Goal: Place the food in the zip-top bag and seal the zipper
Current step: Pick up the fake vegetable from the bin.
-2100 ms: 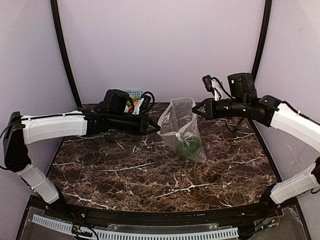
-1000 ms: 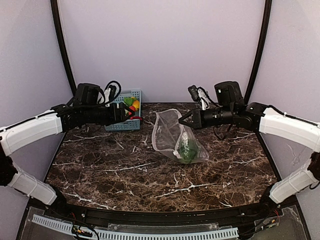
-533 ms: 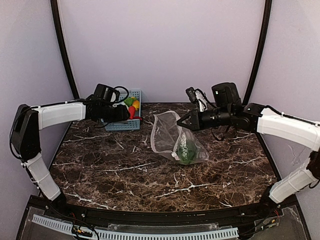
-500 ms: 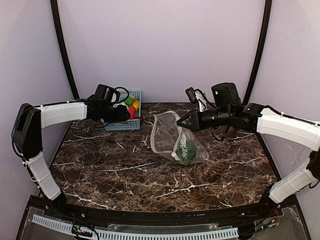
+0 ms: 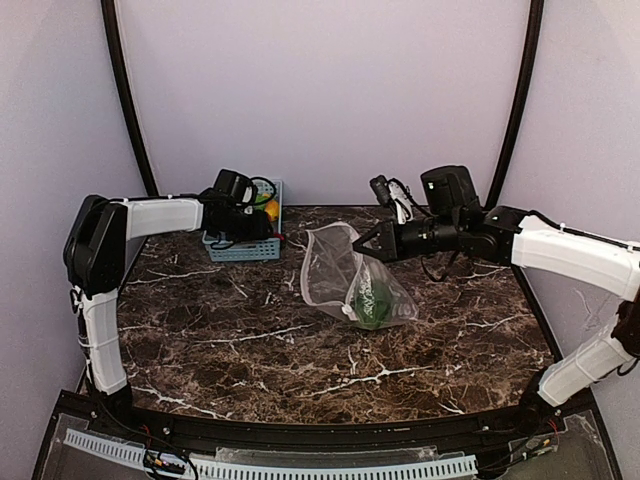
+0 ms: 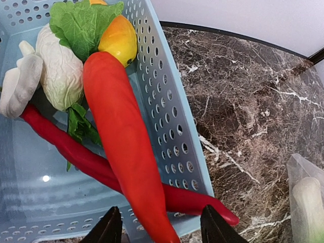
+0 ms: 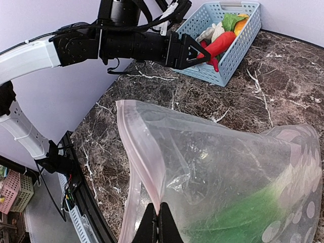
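Observation:
The clear dotted zip-top bag [image 5: 345, 272] hangs mouth-left with its lower end resting on the table, a green leafy food [image 5: 373, 298] inside. My right gripper [image 5: 362, 246] is shut on the pinkish zipper [image 7: 139, 147] rim. The other food lies in the light-blue basket [image 5: 240, 248]: a long red-orange one [image 6: 121, 136], a thin red one [image 6: 66, 147], a yellow one [image 6: 119, 38], a green leaf [image 6: 81, 23] and white ones [image 6: 61, 73]. My left gripper [image 6: 161, 230] stands open over the basket's near corner, fingers either side of the red-orange one's tip with gaps showing.
The basket stands at the back left against the wall, partly under my left arm [image 5: 160, 213]. The marble table [image 5: 300, 360] stretches in front. A black frame rail [image 5: 300, 432] runs along the near edge.
My left arm has swung from the bag's mouth back to the basket and its jaws have narrowed round the red-orange food. The right gripper has lowered the bag a little.

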`<action>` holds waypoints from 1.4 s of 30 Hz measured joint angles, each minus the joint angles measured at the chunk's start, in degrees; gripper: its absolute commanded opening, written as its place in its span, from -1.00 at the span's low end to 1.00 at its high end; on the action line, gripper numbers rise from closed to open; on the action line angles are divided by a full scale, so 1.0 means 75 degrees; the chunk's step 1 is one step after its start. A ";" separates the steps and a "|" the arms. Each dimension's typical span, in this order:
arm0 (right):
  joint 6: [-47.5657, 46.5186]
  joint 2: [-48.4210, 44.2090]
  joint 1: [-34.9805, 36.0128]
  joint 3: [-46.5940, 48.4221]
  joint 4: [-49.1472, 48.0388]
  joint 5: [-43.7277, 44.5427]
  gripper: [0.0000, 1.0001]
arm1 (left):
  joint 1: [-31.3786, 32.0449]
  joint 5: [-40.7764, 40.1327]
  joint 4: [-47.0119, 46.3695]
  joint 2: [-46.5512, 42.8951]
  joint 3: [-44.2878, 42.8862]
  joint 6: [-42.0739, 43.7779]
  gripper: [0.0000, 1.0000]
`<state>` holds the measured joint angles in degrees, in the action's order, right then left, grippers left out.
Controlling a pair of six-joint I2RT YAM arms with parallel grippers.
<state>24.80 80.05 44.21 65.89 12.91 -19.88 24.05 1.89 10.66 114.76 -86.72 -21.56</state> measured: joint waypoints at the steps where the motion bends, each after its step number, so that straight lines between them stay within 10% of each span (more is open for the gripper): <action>1: 0.0000 0.0000 0.0003 0.0000 0.0003 0.0000 -1.00 | -0.0003 -0.0009 0.0038 0.0111 -0.0102 0.0017 -0.07; 19: 0.0000 0.0000 0.0035 0.0102 0.0052 0.0029 -1.00 | -0.0047 -0.0618 0.0431 0.0443 -0.0449 0.0111 -0.80; 42: 0.0000 0.0000 0.0044 0.0114 0.0058 0.0067 -1.00 | -0.0079 -0.0367 0.0606 -0.1145 0.0009 0.0286 -0.99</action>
<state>24.80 80.05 44.53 66.74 13.34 -19.38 23.46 -0.86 15.20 106.17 -86.65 -19.42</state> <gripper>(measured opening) 0.005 0.139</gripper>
